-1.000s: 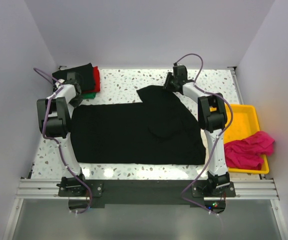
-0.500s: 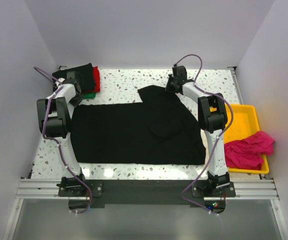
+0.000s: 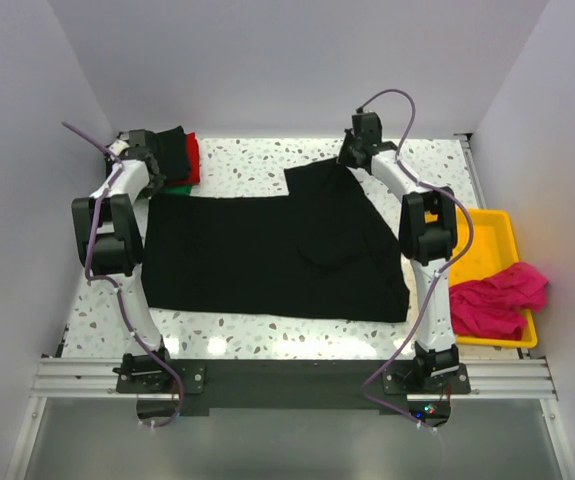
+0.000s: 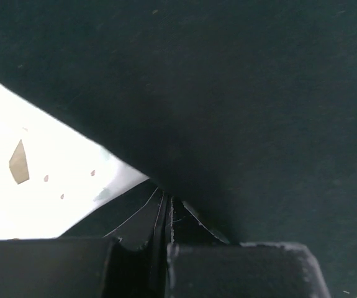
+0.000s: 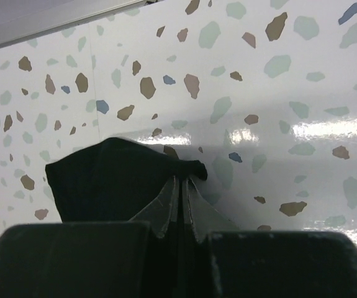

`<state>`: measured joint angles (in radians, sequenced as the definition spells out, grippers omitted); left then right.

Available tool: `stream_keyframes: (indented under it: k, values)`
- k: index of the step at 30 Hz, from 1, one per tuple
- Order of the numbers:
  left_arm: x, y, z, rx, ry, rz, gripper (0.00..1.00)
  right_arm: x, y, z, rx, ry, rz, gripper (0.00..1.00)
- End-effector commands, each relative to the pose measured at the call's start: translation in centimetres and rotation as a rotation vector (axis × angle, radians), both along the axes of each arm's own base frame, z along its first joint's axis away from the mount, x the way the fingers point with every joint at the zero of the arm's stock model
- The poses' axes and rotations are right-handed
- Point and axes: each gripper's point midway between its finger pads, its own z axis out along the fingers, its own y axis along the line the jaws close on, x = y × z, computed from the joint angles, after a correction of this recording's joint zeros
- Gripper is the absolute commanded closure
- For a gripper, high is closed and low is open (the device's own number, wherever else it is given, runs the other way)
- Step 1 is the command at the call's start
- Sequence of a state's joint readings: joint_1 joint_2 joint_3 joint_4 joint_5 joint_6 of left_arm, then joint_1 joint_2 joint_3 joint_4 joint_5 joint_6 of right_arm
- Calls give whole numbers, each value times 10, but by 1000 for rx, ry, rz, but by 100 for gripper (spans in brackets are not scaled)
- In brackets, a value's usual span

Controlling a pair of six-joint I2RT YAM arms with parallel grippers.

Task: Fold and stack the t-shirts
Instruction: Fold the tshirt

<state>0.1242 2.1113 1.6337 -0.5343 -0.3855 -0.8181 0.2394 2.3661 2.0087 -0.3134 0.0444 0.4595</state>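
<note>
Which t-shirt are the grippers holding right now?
The big black t-shirt spread out flat: left gripper and right gripper pinch its far side. The folded pile and the pink t-shirt in the tray aren't held.

Black t-shirt (image 4: 228, 93) fills most of the view, its straight edge running diagonally across the white speckled table (image 4: 35, 192). Left gripper (image 4: 166, 230) at bottom, fingers pressed together, pinching a bunched fold of that edge.

Speckled terrazzo table (image 3: 257, 165) with shirts on it.
A large black t-shirt (image 3: 267, 260) lies spread across the middle; a folded stack (image 3: 172, 155), black over red over green, sits in the far left corner.
</note>
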Motion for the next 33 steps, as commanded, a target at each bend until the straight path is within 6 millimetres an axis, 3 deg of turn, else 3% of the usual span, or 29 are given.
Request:
stream_keyframes:
  k: [1, 6, 7, 9, 12, 13, 14, 15, 16, 17, 19, 20, 21, 23, 24, 25, 27, 29, 33]
  values:
    - [26, 4, 23, 6, -98, -20, 100, 13, -12, 58, -15, -113, -24, 100]
    - [28, 4, 28, -5, -119, -32, 100, 4, -16, 70, -21, -126, -25, 100]
    - [27, 3, 29, -7, -128, -40, 100, 1, -17, 81, -15, -142, -25, 100]
    - [26, 1, 31, -11, -136, -47, 100, -9, -19, 74, -17, -121, -25, 100]
    - [17, 0, 30, -12, -133, -55, 100, -28, -21, 81, -3, -129, -24, 100]
    - [14, 1, 35, -12, -144, -54, 100, -38, -24, 69, -4, -102, -28, 100]
    - [12, 1, 36, -13, -147, -58, 100, -44, -24, 84, 6, -129, -29, 100]
    - [10, 2, 37, -13, -149, -56, 100, -49, -25, 84, 11, -125, -33, 100]
    - [5, 3, 37, -17, -144, -53, 100, -60, -27, 70, 11, -88, -38, 100]
    - [2, 3, 37, -21, -143, -52, 100, -67, -27, 81, 24, -107, -38, 100]
    - [-6, 6, 40, -26, -149, -48, 100, -85, -30, 66, 35, -68, -44, 100]
    - [-9, 7, 42, -27, -152, -43, 100, -91, -31, 66, 39, -67, -49, 100]
    - [-12, 8, 43, -29, -158, -41, 100, -98, -33, 77, 44, -88, -56, 100]
    - [-21, 9, 46, -29, -160, -36, 100, -115, -40, 65, 39, -53, -80, 100]
    - [-27, 9, 47, -33, -163, -29, 100, -122, -42, 77, 49, -72, -87, 100]
    - [-30, 11, 49, -34, -164, -21, 100, -132, -43, 69, 56, -48, -98, 100]
    - [-37, 11, 47, -44, -159, -18, 100, -144, -45, 82, 86, -66, -117, 100]
    - [-43, 12, 46, -52, -153, -14, 100, -160, -47, 77, 89, -45, -121, 100]
    - [-57, 13, 40, -68, -143, -8, 100, -185, -52, 87, 86, -61, -132, 100]
